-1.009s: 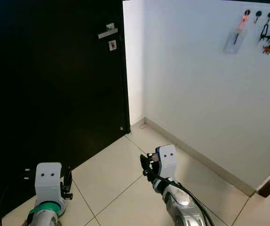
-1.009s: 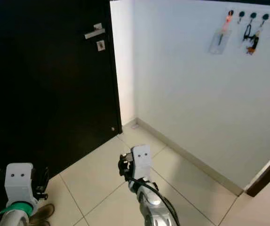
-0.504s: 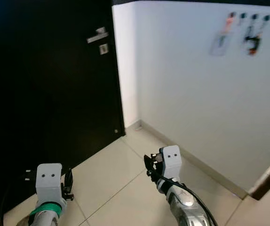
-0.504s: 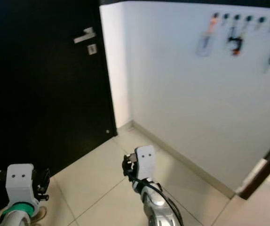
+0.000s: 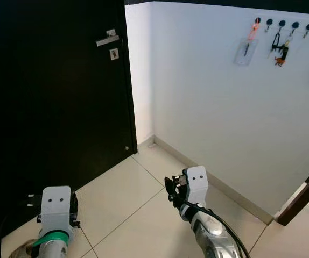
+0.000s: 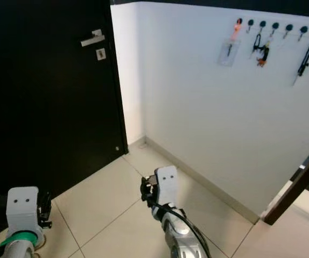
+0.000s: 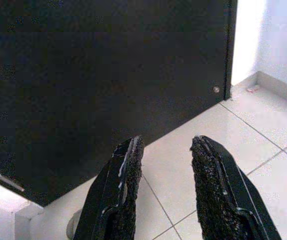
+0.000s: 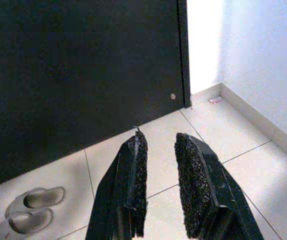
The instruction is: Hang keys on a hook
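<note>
Ahead, a tall matte black door [image 5: 57, 97] with a flat silver lever handle [image 5: 106, 38] and small square lock plate below it; beside it, a smooth white plastered wall [image 5: 208, 107] with a pale skirting strip along glossy cream floor tiles [image 5: 133, 199] crossed by thin grout lines. High on the wall, a row of small round black hooks [image 6: 275, 25]: on the first, a clear plastic card sleeve on an orange strap [image 6: 228, 47]; further along, a bunch of keys with black loop and orange tag [image 6: 260, 49], already hung; near the far end, a slim black strap [image 6: 304, 58]. No legible writing anywhere. Low down, left gripper [image 7: 166, 175], rough black foam-like pads spread apart, nothing between. Right gripper [image 8: 158, 165], same coarse pads, narrowly parted, also empty. Beyond it, grey rubber slippers [image 8: 26, 210] by the door.
</note>
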You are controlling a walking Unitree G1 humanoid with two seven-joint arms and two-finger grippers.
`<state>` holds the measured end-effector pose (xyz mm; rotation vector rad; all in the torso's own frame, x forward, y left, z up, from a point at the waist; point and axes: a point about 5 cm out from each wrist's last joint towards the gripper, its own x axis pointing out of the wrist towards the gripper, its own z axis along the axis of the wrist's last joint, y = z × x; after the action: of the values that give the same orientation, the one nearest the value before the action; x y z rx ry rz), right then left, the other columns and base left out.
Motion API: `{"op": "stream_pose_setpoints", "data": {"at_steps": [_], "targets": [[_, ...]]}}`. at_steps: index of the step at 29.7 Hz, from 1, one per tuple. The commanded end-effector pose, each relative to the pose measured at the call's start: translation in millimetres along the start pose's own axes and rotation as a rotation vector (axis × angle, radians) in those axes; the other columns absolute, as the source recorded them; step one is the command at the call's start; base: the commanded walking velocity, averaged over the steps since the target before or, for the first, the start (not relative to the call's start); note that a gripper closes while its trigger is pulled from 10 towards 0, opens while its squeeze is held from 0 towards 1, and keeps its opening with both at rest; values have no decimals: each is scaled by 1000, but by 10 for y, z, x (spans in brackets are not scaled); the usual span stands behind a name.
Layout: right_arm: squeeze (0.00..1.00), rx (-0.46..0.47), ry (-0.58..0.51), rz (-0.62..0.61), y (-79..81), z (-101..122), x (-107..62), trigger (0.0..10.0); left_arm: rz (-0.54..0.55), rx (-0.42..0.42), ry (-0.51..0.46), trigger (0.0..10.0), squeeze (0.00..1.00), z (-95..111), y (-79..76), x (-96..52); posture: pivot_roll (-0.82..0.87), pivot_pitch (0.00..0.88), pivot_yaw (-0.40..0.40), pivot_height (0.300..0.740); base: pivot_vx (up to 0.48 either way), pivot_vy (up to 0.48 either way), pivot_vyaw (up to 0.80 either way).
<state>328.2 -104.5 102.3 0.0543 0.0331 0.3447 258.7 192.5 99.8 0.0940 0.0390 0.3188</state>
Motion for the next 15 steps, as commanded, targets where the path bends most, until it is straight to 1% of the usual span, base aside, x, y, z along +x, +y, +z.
{"op": "stream_pose_setpoints", "data": {"at_steps": [1,3,5,7,8,9,11,12,14,15], "targets": [[0,-20,3,8,23,1,-10,10000,11,10,-20,10000,0,-5,26,-36,-85,84,123,740,0,0,0],[0,-67,-2,3,23,19,-15,10000,4,6,-32,10000,0,12,16,-43,-88,92,121,740,0,0,0],[0,-115,24,5,27,18,-4,10000,-11,-1,-21,10000,0,12,-5,-30,-87,106,103,740,0,0,0],[0,-89,27,37,31,34,-11,10000,-48,-40,-39,10000,0,46,-42,-34,-81,106,98,740,0,0,0],[0,-89,27,37,31,34,-11,10000,-48,-40,-39,10000,0,46,-42,-34,-81,106,98,740,0,0,0],[0,-66,30,37,12,37,-22,10000,-53,-48,-50,10000,0,56,-31,-55,-81,106,98,740,0,0,0],[0,34,55,13,-50,12,-30,10000,-4,-100,16,10000,0,-19,55,-94,-81,106,97,740,0,0,0],[0,34,55,13,-50,12,-30,10000,-4,-100,16,10000,0,-19,55,-94,-81,106,97,740,0,0,0],[0,18,72,37,-13,-22,-41,10000,-6,-90,41,10000,0,-70,67,-153,-82,115,97,740,0,0,0],[0,3,75,53,27,-25,-36,10000,-11,-71,45,10000,0,-72,47,-161,-78,122,94,740,0,0,0]]}}
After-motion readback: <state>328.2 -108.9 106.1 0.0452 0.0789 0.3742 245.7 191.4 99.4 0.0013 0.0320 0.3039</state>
